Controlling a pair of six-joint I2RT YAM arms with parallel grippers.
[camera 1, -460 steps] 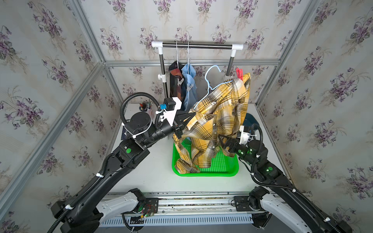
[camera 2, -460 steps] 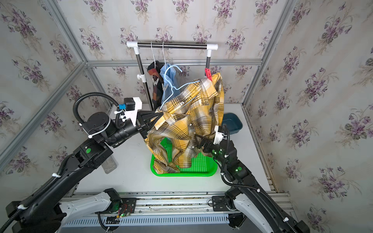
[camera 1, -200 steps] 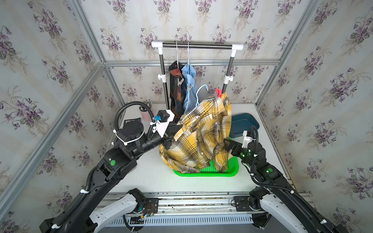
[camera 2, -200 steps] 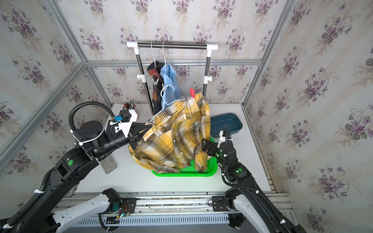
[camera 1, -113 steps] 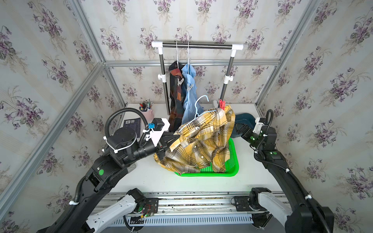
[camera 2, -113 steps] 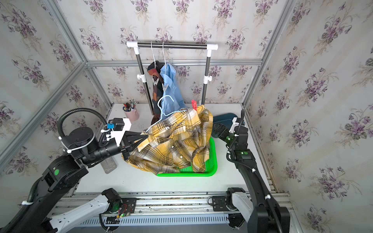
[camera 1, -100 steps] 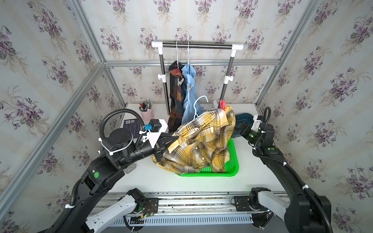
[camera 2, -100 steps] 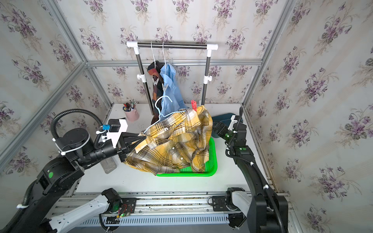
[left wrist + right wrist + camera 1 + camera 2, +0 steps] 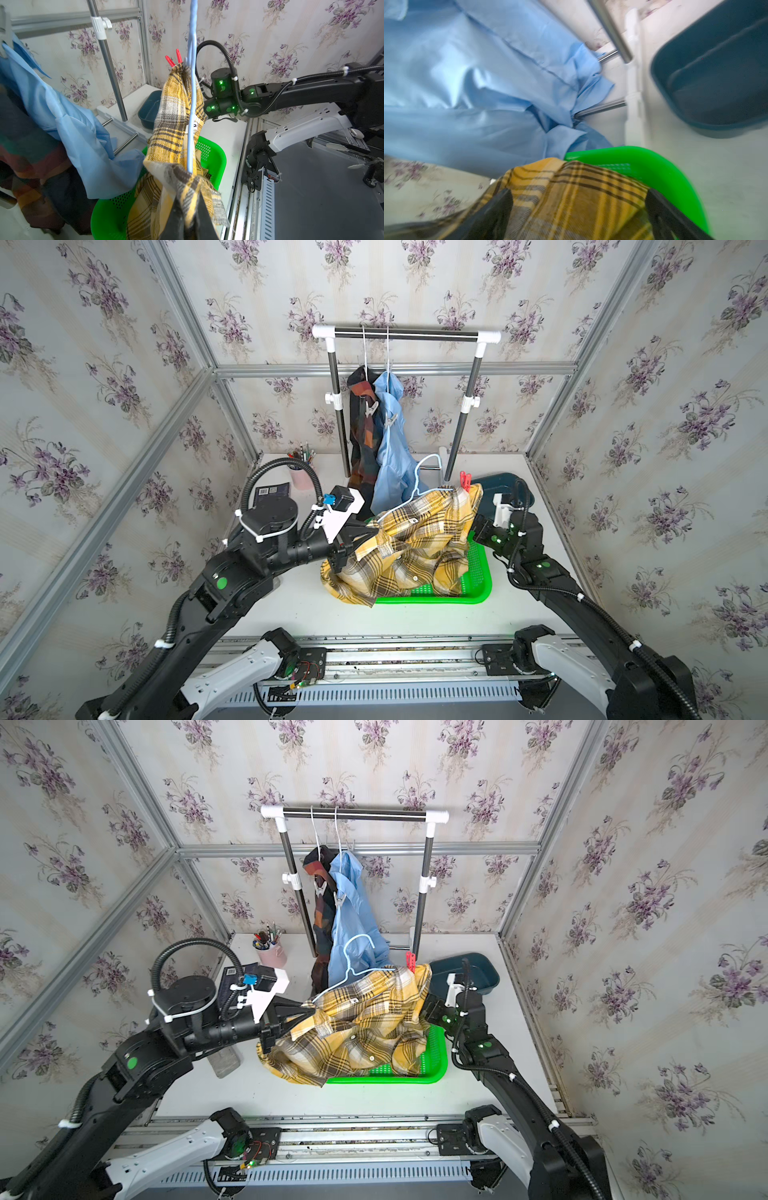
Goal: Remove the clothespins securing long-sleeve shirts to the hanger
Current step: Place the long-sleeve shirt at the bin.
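Observation:
The yellow-and-grey plaid shirt [image 9: 415, 547] [image 9: 357, 1027] sags on a light blue hanger [image 9: 424, 472] [image 9: 192, 83], its lower part heaped in the green basket [image 9: 478, 576]. A red clothespin [image 9: 464, 481] [image 9: 410, 961] [image 9: 173, 59] pins its far shoulder. My left gripper [image 9: 365, 531] [image 9: 190, 218] is shut on the near shoulder cloth, where the hanger's end runs in. My right gripper [image 9: 476, 526] [image 9: 578, 194] stands open at the shirt's right edge, plaid cloth [image 9: 571, 187] lying between its jaws. The light blue shirt [image 9: 388, 439] and dark plaid shirt [image 9: 361, 427] hang on the rack, each with a translucent clothespin [image 9: 390, 419] [image 9: 372, 408].
The clothes rack [image 9: 407, 334] stands at the back. A dark teal bin [image 9: 498, 485] [image 9: 716, 72] sits behind my right wrist. A pink pencil cup [image 9: 301, 477] and a dark booklet [image 9: 272, 491] are at the back left, behind my left arm.
My left gripper has carried the plaid shirt down and leftward, so it now slumps into the basket. My right arm has shifted slightly to the shirt's right edge below the red clothespin.

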